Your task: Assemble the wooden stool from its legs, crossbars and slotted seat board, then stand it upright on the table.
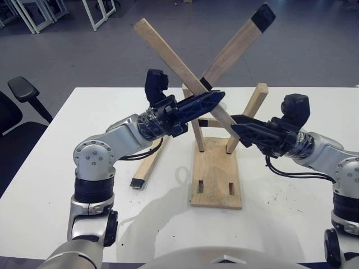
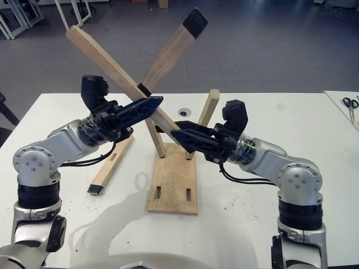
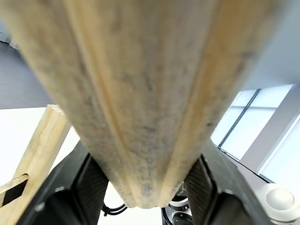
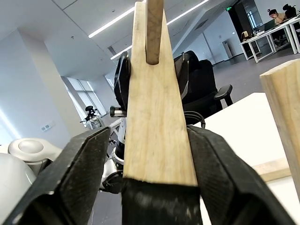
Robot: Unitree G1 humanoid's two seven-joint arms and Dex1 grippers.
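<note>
A pale rectangular wooden seat board [image 1: 216,179] lies flat on the white bench [image 1: 67,145], with two short slots cut near its near end. Two short pale wooden legs [image 1: 255,101] stand leaning at its far end, with a thin wooden crossbar [image 1: 210,121] between them. Above them a leg and a crossbar cross in an X. The slotted pale wooden leg [image 1: 168,53] rises to the far left. The left gripper [image 1: 221,96] clamps it just below the crossing and the right gripper [image 1: 234,126] clamps its low end. The black-tipped wooden crossbar [image 1: 238,42] passes through its slot and rises to the far right. A loose black-footed wooden leg [image 1: 147,165] lies flat on the bench, left of the board.
</note>
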